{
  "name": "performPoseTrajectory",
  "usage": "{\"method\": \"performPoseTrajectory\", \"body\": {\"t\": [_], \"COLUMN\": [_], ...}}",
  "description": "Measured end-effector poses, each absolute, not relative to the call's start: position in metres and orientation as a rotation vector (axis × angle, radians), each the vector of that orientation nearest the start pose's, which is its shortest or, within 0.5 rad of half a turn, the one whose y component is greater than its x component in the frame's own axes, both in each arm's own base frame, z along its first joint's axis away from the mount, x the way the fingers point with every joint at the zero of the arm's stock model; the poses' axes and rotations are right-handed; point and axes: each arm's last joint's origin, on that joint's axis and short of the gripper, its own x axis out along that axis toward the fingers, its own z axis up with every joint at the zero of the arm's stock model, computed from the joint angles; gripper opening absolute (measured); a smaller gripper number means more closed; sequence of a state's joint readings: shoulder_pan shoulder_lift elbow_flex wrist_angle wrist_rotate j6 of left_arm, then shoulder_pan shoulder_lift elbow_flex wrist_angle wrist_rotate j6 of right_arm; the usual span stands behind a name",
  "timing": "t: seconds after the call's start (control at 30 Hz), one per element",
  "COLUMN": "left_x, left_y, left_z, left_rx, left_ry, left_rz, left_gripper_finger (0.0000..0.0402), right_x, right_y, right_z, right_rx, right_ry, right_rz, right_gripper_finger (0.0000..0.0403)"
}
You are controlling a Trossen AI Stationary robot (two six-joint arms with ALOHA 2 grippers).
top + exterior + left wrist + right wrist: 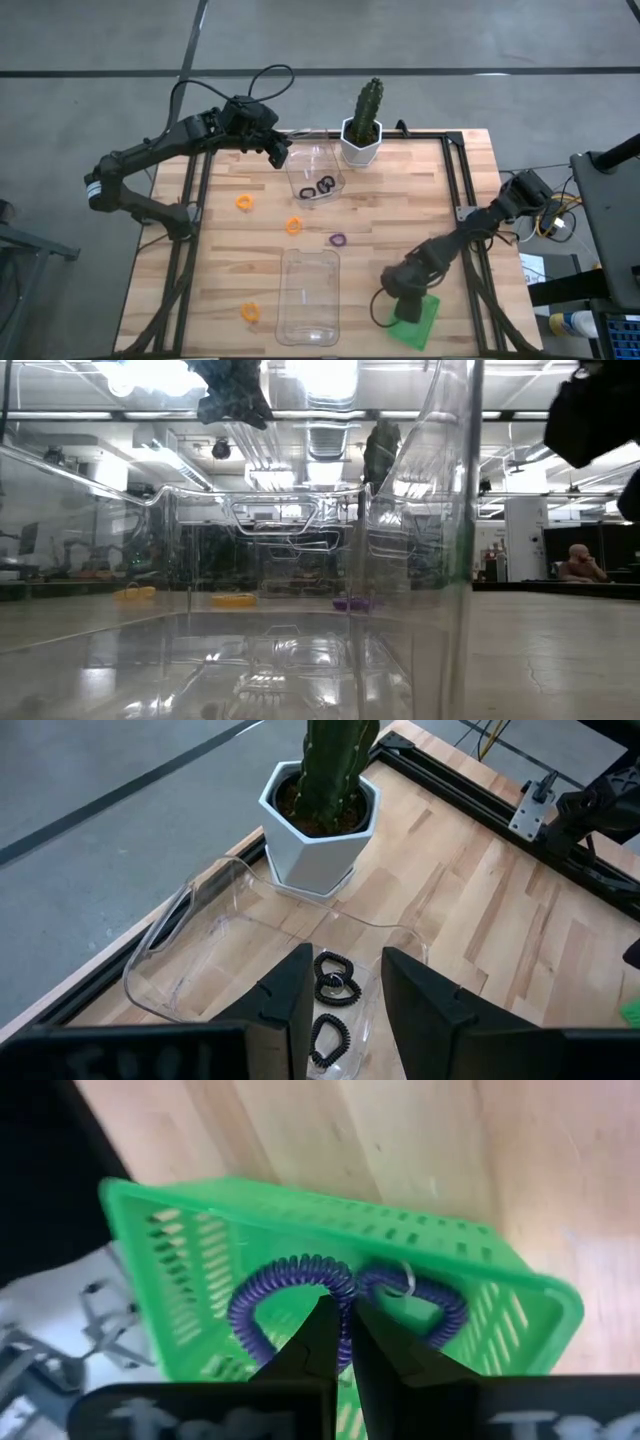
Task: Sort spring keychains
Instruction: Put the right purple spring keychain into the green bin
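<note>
My left gripper hangs open above the far clear tray, where black spring keychains lie on the floor. My right gripper is down over the green slatted tray, shut on a purple spring keychain. Three orange keychains and one purple keychain lie on the wooden table. The low view shows two orange ones and the purple one. My right gripper pinches the purple keychain's coil between its two fingertips, at the dip in the middle beside a small metal ring. The fingers come from above, pointing down. Coil loops spread to both sides over the green tray; whether they rest on it I cannot tell.
A second clear tray sits at the near middle and fills the low view. A cactus in a white pot stands just to the right of the far tray. Black frame rails run along the table's sides.
</note>
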State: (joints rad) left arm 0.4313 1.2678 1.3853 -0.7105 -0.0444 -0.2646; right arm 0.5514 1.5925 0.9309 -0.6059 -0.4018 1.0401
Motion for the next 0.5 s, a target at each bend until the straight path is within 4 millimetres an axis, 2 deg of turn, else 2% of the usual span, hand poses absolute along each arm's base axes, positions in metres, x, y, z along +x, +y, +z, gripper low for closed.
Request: {"method": "performPoseTrajectory", "body": {"t": [0.37,0.5], "left_x": [0.234,0.234], "left_y": [0.109,0.109], "left_z": [0.39,0.391], "left_rx": [-0.373,-0.383], "left_ry": [0.517,0.509], "left_rz": [0.541,0.543], "left_gripper_finger": [0.0113,0.0113], "right_x": [0.221,0.22], "right_y": [0.156,0.155], "right_z": [0.15,0.147], "right_rx": [0.737,0.757], "right_ry": [1.581,1.579], "right_rz": [-0.047,-0.07], "right_gripper_finger": [0.0013,0.0013]}}
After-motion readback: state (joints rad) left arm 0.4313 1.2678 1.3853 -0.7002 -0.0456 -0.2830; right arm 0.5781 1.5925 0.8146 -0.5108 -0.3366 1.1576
